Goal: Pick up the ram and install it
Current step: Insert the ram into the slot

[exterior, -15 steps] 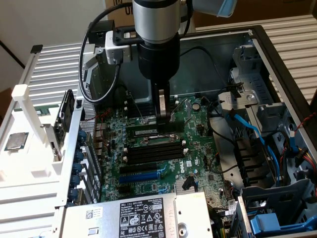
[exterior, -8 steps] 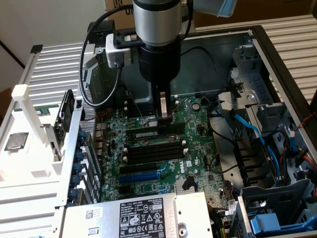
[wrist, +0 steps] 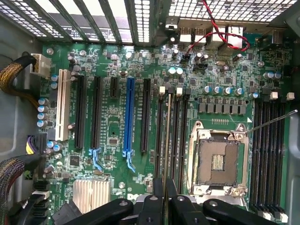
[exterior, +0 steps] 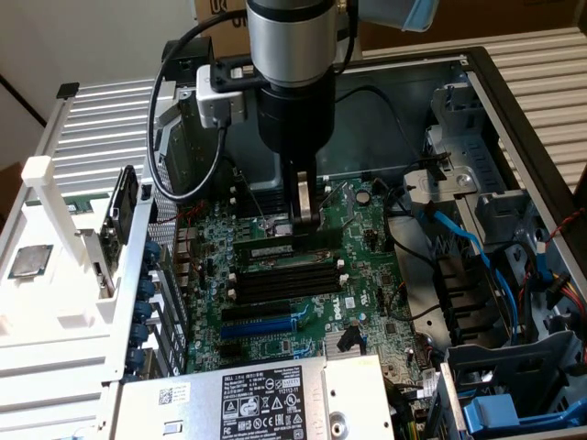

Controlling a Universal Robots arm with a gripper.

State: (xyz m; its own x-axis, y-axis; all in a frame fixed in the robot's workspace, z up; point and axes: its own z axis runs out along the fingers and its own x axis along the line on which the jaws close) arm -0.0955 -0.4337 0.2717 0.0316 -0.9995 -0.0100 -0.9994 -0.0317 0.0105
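The ram [exterior: 271, 249] is a thin green stick with a pale label. It stands on its edge along the far side of the bank of black memory slots [exterior: 284, 280] on the motherboard. My gripper [exterior: 306, 218] comes straight down onto it near its middle and is shut on it. In the wrist view the ram [wrist: 167, 136] shows edge-on, running out from between my black fingers [wrist: 152, 206] over the memory slots [wrist: 180, 140]. I cannot tell whether it is seated in a slot.
An open CPU socket [wrist: 218, 159] lies beside the slots, and a blue expansion slot [exterior: 261, 325] lies on their near side. The power supply [exterior: 266, 394] sits in front. Drive cages and blue cables [exterior: 486, 247] crowd the exterior view's right. A white rack [exterior: 46, 229] stands outside the case.
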